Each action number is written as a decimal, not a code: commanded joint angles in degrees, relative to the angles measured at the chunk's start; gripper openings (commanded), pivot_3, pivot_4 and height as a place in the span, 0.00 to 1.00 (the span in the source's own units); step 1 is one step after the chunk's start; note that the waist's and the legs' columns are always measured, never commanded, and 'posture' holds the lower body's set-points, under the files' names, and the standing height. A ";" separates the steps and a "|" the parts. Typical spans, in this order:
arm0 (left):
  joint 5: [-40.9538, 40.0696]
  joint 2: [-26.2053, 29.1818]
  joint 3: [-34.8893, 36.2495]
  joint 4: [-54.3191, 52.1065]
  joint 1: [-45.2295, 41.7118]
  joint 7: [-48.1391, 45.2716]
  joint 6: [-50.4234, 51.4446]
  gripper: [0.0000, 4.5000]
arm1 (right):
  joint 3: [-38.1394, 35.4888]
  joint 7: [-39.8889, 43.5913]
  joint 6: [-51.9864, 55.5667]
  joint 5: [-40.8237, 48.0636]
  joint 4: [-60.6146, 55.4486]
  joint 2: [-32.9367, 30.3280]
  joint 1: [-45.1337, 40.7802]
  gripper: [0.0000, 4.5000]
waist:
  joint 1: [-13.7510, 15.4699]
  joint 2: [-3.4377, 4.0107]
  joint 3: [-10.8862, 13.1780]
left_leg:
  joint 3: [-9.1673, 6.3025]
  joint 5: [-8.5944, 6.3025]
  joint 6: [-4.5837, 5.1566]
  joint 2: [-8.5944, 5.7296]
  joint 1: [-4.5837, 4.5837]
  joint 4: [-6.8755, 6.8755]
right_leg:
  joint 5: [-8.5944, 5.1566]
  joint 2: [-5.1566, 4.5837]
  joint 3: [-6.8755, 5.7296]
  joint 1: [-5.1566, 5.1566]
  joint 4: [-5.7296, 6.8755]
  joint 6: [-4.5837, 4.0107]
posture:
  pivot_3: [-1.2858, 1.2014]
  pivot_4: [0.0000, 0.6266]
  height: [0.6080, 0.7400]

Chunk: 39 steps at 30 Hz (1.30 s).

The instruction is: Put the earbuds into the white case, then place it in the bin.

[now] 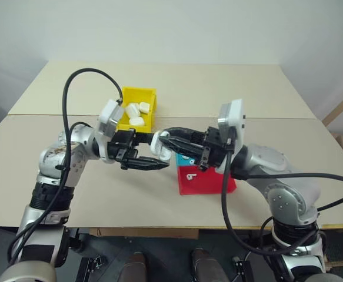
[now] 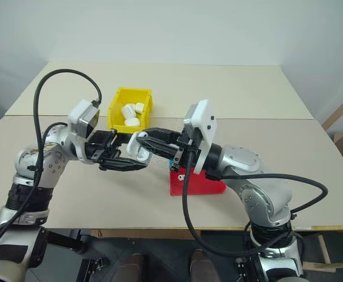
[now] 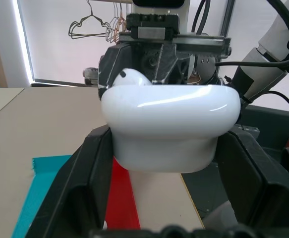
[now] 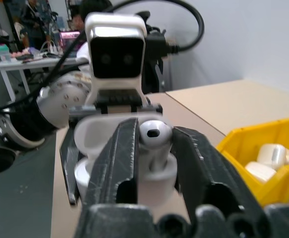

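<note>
Above the table's middle, my left gripper (image 1: 159, 151) is shut on the white case (image 1: 158, 145) and holds it level. The case's lid (image 4: 92, 131) stands flipped open. My right gripper (image 1: 165, 140) reaches in from the opposite side, over the case's open top. A white earbud (image 4: 155, 133) sits stem-down in the case between the right fingers, which stand slightly apart from it, open. The earbud's head (image 3: 134, 78) rises just above the case's rim (image 3: 169, 99). The yellow bin (image 1: 150, 94) stands behind the two grippers.
Several look-alike white cases (image 1: 135, 111) lie inside the bin. Under my right forearm, on the table's front half, lies a flat red tray (image 1: 209, 185) with a teal part (image 1: 186, 160). Black cables loop from both wrists.
</note>
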 commanded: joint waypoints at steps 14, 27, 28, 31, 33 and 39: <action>0.03 0.50 2.28 0.20 -0.60 -1.22 -2.11 0.62 | -9.07 4.24 1.35 10.98 2.06 -7.97 -2.84 1.00 | 0.14 -0.01 0.00 | -0.01 0.00 0.00 0.00 -0.02 0.00 | 0.00 -0.02 -0.02 0.06 -0.10 0.00 | 0.52 0.24 1.00; -1.68 3.61 5.94 -5.87 5.64 1.10 -1.61 0.62 | 22.98 40.11 -38.06 -32.59 52.38 -23.01 -32.77 1.00 | -1.31 0.03 0.02 | 0.13 -0.01 0.02 0.04 0.03 -0.06 | 0.00 0.02 0.07 -0.02 -0.16 0.01 | 0.52 0.24 1.00; -1.79 3.74 6.13 -6.25 6.07 1.43 -1.64 0.62 | 24.48 40.66 -41.83 -35.20 57.34 -21.33 -35.07 1.00 | -1.44 0.03 0.02 | 0.13 -0.01 0.02 0.04 -0.01 -0.06 | 0.01 0.01 0.06 -0.02 -0.17 0.01 | 0.52 0.24 1.00; -2.37 4.14 7.04 -7.87 7.66 2.61 -1.31 0.62 | 27.75 40.63 -51.82 -41.82 71.55 -15.45 -41.57 1.00 | -1.62 0.04 0.04 | 0.14 -0.01 0.01 0.05 -0.02 -0.07 | 0.01 0.01 0.08 -0.07 -0.17 0.00 | 0.52 0.24 1.00; -2.73 4.38 7.48 -8.77 8.53 3.19 -1.12 0.62 | 28.96 40.59 -57.18 -45.24 79.18 -12.05 -44.90 1.00 | -1.62 0.05 0.05 | 0.14 0.00 0.01 0.05 -0.01 -0.07 | 0.02 -0.01 0.10 -0.09 -0.15 -0.01 | 0.52 0.24 1.00; -3.26 5.05 8.19 -10.08 9.85 4.16 -0.82 0.62 | 29.68 39.63 -65.19 -51.70 93.79 -4.45 -50.85 0.92 | -1.39 0.08 0.06 | 0.09 0.02 -0.04 0.03 0.00 -0.07 | 0.03 -0.05 0.03 -0.05 -0.10 -0.03 | 0.52 0.24 1.00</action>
